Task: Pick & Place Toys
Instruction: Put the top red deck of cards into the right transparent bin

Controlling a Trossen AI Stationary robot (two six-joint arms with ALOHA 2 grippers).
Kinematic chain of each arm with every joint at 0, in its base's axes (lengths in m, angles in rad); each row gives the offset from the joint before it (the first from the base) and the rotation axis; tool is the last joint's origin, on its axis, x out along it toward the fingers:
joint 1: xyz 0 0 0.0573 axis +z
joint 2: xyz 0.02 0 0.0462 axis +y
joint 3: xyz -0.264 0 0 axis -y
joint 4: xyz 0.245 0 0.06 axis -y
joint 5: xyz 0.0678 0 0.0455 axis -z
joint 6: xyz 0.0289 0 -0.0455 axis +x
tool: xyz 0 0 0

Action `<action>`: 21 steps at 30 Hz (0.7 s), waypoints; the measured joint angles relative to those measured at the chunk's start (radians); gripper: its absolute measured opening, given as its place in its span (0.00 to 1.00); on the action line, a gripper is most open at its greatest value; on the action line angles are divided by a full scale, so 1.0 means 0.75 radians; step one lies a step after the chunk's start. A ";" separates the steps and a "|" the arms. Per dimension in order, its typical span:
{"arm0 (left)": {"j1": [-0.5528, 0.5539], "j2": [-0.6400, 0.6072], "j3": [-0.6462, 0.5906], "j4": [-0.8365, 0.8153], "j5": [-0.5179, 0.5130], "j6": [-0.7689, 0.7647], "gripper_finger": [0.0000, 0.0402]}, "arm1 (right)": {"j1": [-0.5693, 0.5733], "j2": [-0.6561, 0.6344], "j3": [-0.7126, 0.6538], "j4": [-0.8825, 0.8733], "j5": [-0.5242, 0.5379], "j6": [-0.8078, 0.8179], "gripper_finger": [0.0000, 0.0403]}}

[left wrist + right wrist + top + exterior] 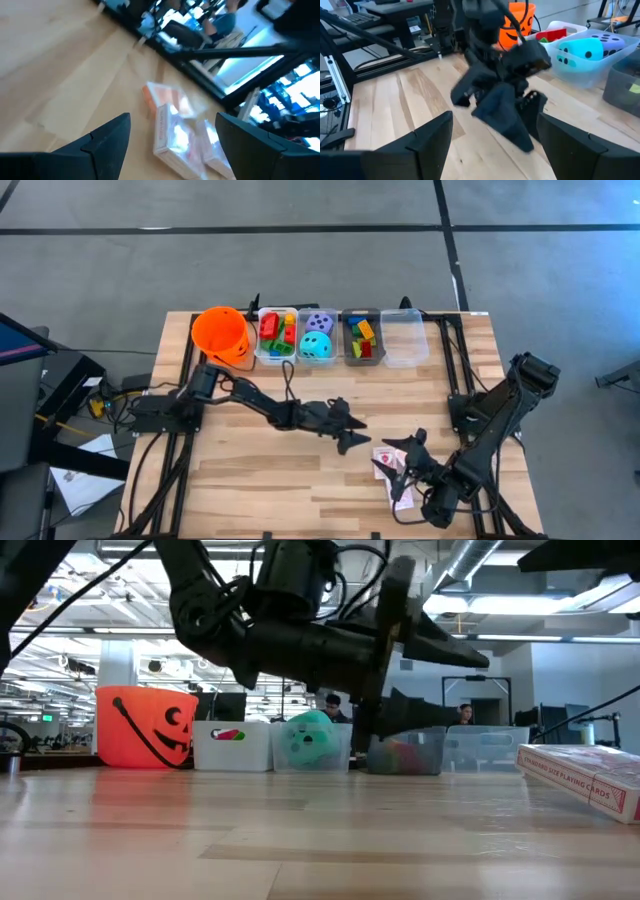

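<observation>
The red-and-white playing card packs lie flat on the table at the near right; they also show in the left wrist view and the low view. My left gripper is open and empty above the table's middle, left of the cards. My right gripper is open and empty, right over the cards' far end. The bricks and dice lie in bins at the far edge.
An orange bucket stands at the far left. Beside it is a row of bins: bricks, dice, a grey bin with bricks and a clear bin. Bare wood lies at the table's near left.
</observation>
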 joint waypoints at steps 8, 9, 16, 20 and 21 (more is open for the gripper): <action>-0.044 0.020 0.129 -0.343 -0.048 0.020 0.71 | 0.000 0.000 0.000 0.000 0.002 -0.008 0.70; -0.051 0.020 0.142 -0.359 -0.056 0.036 0.71 | -0.001 0.000 0.000 0.000 0.002 -0.011 0.70; -0.072 0.020 0.173 -0.369 -0.075 0.079 0.71 | -0.013 0.000 0.000 -0.001 0.017 -0.025 0.70; -0.071 0.019 0.172 -0.433 -0.132 0.109 0.71 | -0.013 0.000 0.000 0.000 0.017 -0.041 0.70; -0.071 0.019 0.171 -0.436 -0.148 0.121 0.71 | -0.013 0.000 0.000 -0.001 0.017 -0.042 0.70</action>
